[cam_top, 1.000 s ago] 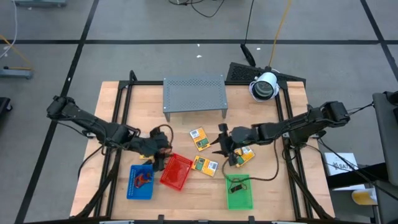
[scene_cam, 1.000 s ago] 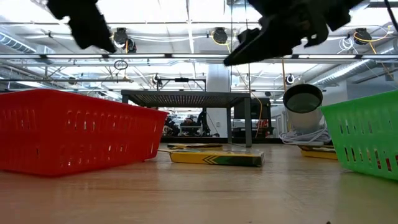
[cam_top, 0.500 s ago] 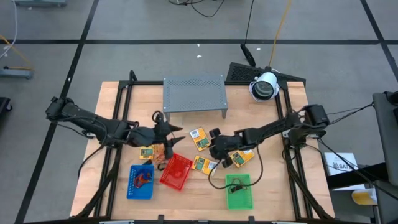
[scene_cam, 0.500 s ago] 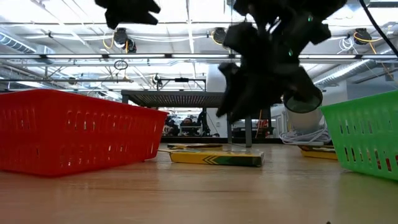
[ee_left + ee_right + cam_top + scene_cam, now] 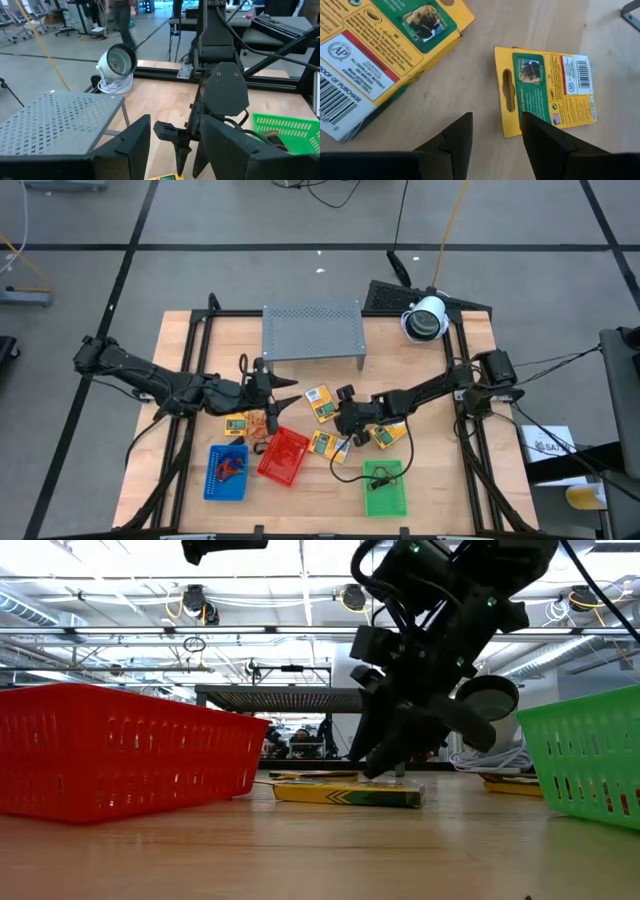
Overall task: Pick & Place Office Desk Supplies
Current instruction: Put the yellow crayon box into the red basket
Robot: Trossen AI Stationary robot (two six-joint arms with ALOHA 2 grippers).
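Several flat yellow packets lie on the wooden table: one (image 5: 318, 402) at the centre, one (image 5: 328, 445) beside the red tray, one (image 5: 385, 435) to the right and one (image 5: 238, 425) to the left. Orange rubber-band loops (image 5: 262, 420) lie by the left one. My right gripper (image 5: 343, 438) is low over the table, slanting down and open. In the right wrist view its fingers (image 5: 495, 136) stand over bare wood, just short of a packet (image 5: 545, 90) and beside a larger one (image 5: 375, 55). My left gripper (image 5: 282, 392) hangs high, nearly level, open and holding nothing (image 5: 175, 150).
A blue tray (image 5: 210, 485), a red tray (image 5: 283, 457) and a green tray (image 5: 384, 498) stand along the near side. A grey perforated rack (image 5: 312, 332) and a white lamp (image 5: 425, 318) stand at the far side. In the left wrist view, my right arm (image 5: 220, 95) is straight ahead.
My left gripper has risen from above the red tray, gone toward the far edge and tipped up from pointing down to nearly level. My right gripper has sunk toward the table and gone left toward the packets at the centre, turning a little.
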